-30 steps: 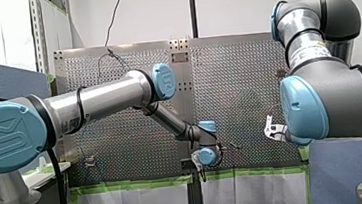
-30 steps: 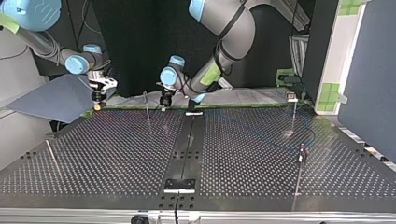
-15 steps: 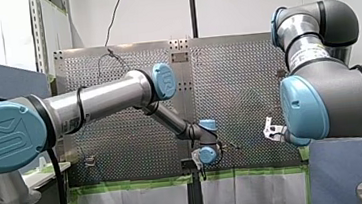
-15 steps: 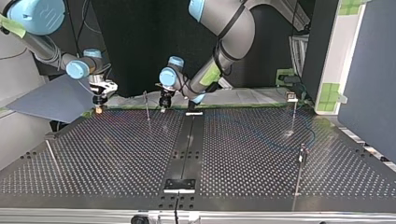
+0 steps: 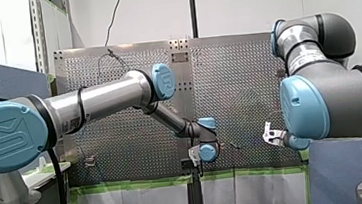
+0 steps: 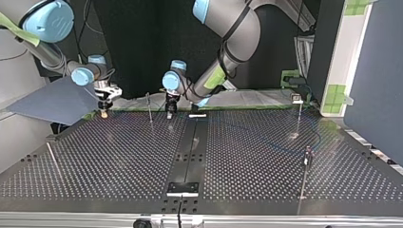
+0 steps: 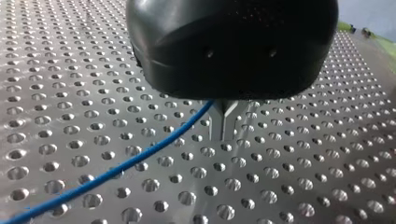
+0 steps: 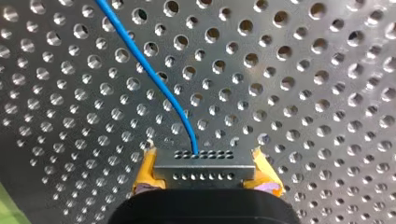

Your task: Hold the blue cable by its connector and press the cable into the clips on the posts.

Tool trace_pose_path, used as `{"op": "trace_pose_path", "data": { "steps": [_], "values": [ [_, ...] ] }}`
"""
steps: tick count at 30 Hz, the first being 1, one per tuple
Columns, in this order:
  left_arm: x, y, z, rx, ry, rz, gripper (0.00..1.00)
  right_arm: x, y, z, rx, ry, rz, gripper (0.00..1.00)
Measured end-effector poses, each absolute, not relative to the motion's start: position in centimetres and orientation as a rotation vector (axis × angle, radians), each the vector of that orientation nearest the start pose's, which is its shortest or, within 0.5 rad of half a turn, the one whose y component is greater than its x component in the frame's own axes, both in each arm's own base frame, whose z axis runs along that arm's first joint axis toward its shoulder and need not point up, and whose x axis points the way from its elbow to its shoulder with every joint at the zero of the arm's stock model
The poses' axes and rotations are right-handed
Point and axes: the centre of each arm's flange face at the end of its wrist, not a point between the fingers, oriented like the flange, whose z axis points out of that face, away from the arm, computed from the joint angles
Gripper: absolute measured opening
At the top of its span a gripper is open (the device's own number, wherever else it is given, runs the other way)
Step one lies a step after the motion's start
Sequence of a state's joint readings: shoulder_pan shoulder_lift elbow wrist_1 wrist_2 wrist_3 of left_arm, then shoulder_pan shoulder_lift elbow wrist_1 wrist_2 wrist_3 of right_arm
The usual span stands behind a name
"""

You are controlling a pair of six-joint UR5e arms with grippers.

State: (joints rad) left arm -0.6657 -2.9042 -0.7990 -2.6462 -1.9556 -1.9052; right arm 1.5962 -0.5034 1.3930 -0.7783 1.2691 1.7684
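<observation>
In the right wrist view my right gripper is shut on the grey connector, gripped between its yellow pads. The blue cable leaves the connector and runs away over the perforated table. In the left wrist view my left gripper has its metal fingers shut, just above the table, and the blue cable runs up into them. In the top view my right gripper hangs at the far left edge and my left gripper near the far middle, with a thin post between them.
Two more posts stand at the top view's right, and a thin rod leans at its left. A black rail runs down the table's middle. A grey panel lies behind my right gripper.
My right gripper has sunk towards the table's far edge with the connector. My left gripper has moved a little towards the table's near edge and shifted slightly to the top view's right.
</observation>
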Motion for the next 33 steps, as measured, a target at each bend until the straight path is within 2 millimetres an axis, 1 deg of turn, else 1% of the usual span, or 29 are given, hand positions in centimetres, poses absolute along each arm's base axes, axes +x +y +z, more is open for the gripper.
{"op": "trace_pose_path", "data": {
  "steps": [8,17,18,19,20,21,22,27,30,33],
  "values": [
    [59.1,-59.0,-5.3,-0.017,1.654,-0.444,0.00,18.4,-71.4,-3.8,1.445,-1.270,1.570,0.00],
    [59.1,-59.0,-5.3,-0.004,1.657,-0.455,0.00,18.8,-71.8,-3.4,1.462,-1.248,1.599,0.00],
    [59.1,-59.1,-5.3,0.000,1.659,-0.457,0.22,18.8,-71.8,-3.4,1.463,-1.247,1.600,0.00],
    [59.0,-59.1,-5.4,0.007,1.661,-0.458,0.41,18.8,-71.8,-3.4,1.465,-1.248,1.600,0.00],
    [58.9,-59.1,-5.5,0.013,1.664,-0.458,0.41,18.8,-71.8,-3.4,1.466,-1.250,1.600,0.00],
    [58.8,-59.1,-5.7,0.021,1.666,-0.456,0.82,18.8,-71.8,-3.4,1.467,-1.251,1.600,0.00],
    [58.6,-59.1,-5.8,0.032,1.670,-0.453,1.00,18.8,-71.8,-3.5,1.468,-1.252,1.600,0.00],
    [58.0,-58.9,-6.2,0.076,1.684,-0.417,1.00,18.8,-71.7,-3.5,1.472,-1.257,1.598,0.00],
    [57.4,-58.8,-5.9,0.108,1.700,-0.391,1.00,18.8,-71.7,-3.5,1.473,-1.258,1.596,0.00],
    [56.9,-58.9,-5.2,0.147,1.708,-0.383,1.00,18.8,-71.6,-3.5,1.477,-1.261,1.595,0.00]
  ]
}}
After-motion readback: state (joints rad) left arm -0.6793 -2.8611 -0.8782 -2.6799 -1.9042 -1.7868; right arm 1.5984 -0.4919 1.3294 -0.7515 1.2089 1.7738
